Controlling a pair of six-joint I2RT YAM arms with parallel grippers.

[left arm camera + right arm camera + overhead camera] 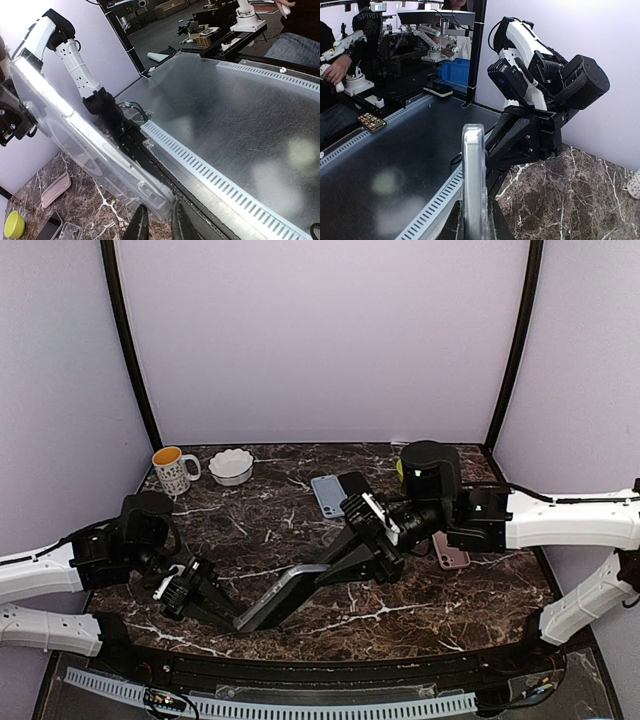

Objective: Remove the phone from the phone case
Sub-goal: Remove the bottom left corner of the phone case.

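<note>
A phone in a clear phone case point(283, 595) hangs tilted above the marble table point(300, 530), held between my two arms. My left gripper point(240, 620) is shut on its lower near corner. My right gripper point(322, 575) is shut on its upper far end. In the left wrist view the clear case point(85, 145) runs from the upper left down to my fingertips point(139, 226), which pinch its corner. The right wrist view shows the case point(473, 170) edge-on, upright between my right gripper's point(472, 227) fingers. Whether the phone sits fully in the case I cannot tell.
A mug point(172, 470) and a white bowl point(231, 466) stand at the back left. A blue case point(326, 496) and a dark phone point(353, 483) lie at the back centre. A pink case point(450, 552) lies to the right. A slotted metal rail point(300, 708) borders the near edge.
</note>
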